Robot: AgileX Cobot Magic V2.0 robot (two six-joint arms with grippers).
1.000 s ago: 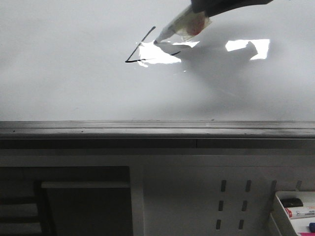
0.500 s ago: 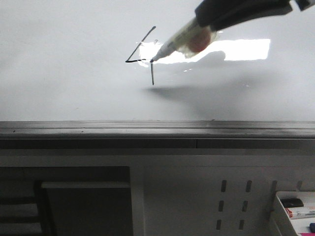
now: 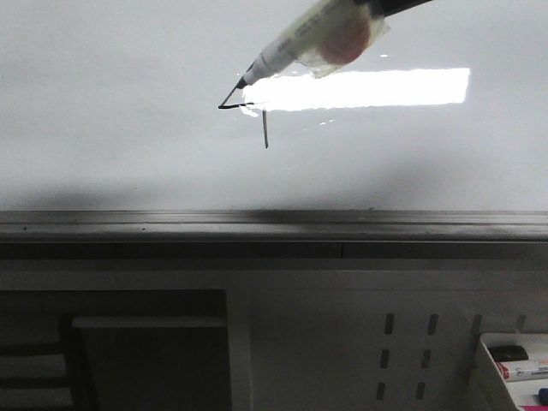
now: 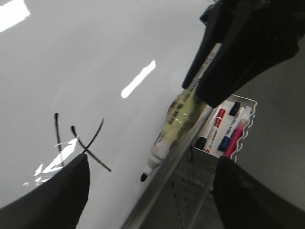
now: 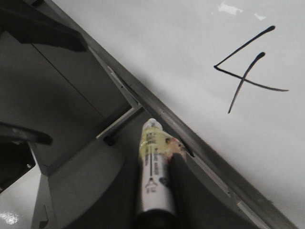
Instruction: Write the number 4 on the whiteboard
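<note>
- Left gripper [image 4: 147, 191]: only its two dark fingers show, wide apart, holding nothing.
- Thin black number 4 [image 5: 245, 71] sits on the shiny white whiteboard [image 3: 103, 103], all three lines drawn.
- Right gripper [image 5: 162, 191] squeezes the clear black-tipped marker [image 3: 295, 47], tip seemingly off the board.
- Writing looks finished; next, move away without smudging.

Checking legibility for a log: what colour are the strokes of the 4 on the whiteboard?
Black, thin lines: the number 4 shows best in the right wrist view, on the white whiteboard.

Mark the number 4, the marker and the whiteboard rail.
number 4 [image 5: 243, 76], right wrist view, where stem crosses crossbar.
marker [image 3: 295, 44], front view, mid-barrel.
whiteboard rail [image 3: 274, 224], front view, grey metal edge.
</note>
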